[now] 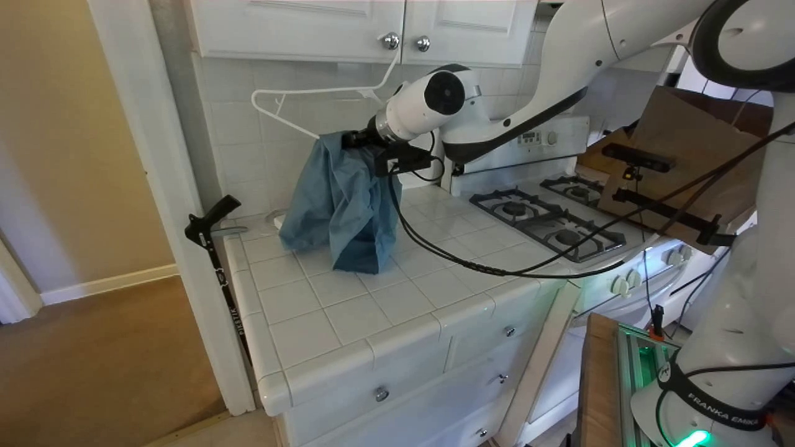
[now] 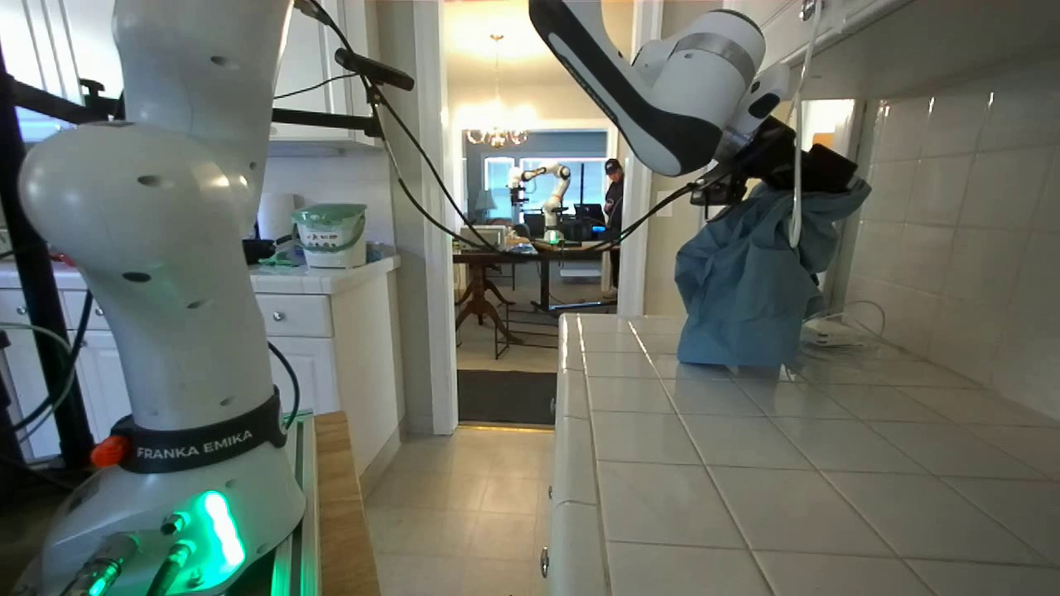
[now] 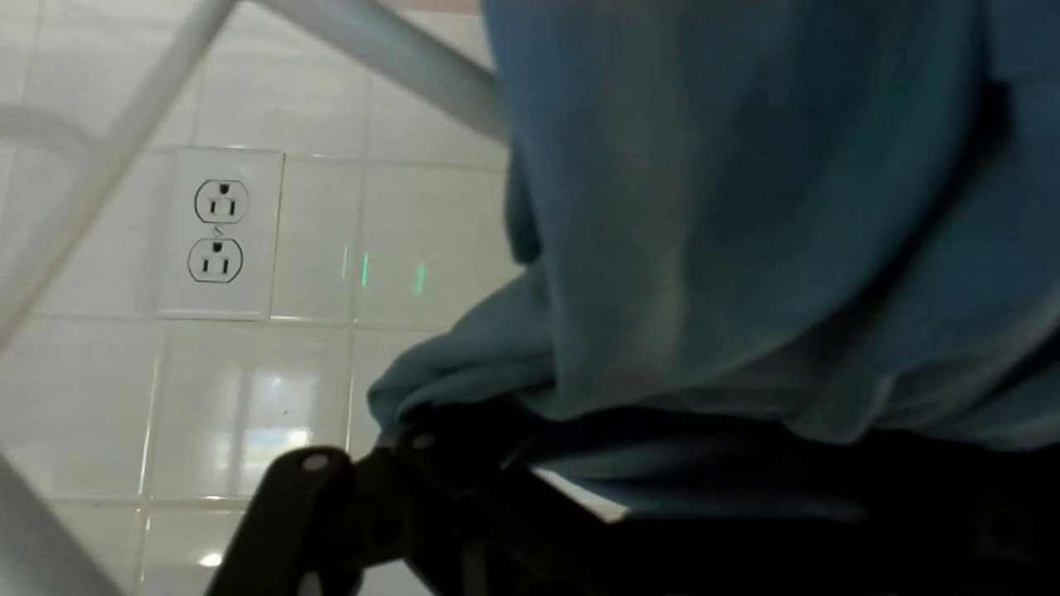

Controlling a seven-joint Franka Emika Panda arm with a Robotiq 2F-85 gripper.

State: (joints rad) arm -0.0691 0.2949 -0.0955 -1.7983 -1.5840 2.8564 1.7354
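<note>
Most of the fingertip area of the black robot gripper (image 1: 360, 139) is hidden: in both exterior views its front end is sunk into the gathered top of a soft, crumpled blue fabric cloth (image 1: 357, 211). Whether its fingers are spread apart or pinched together, and whether they hold the fabric, cannot be told. The wrist view is dark and blurred low down, where the cloth covers part of the gripper; the cloth also runs off the top and right edges.

The cloth touches the gripper and hangs below it, its lower edge reaching down to the white tiled counter (image 1: 397, 304); actual contact with the tiles is hard to make out. Just beside the gripper and rising above it is a thin white clothes hanger (image 1: 310, 91), its upper end at a round, shiny cabinet knob (image 1: 390, 41). A hanger bar disappears at the cloth; whether the fabric sits on it is unclear.

Ahead of the gripper, a white double outlet (image 3: 222, 233) shows on the glossy wall. Lower than the gripper, a small white box (image 2: 831, 333) is partly covered by the cloth.
</note>
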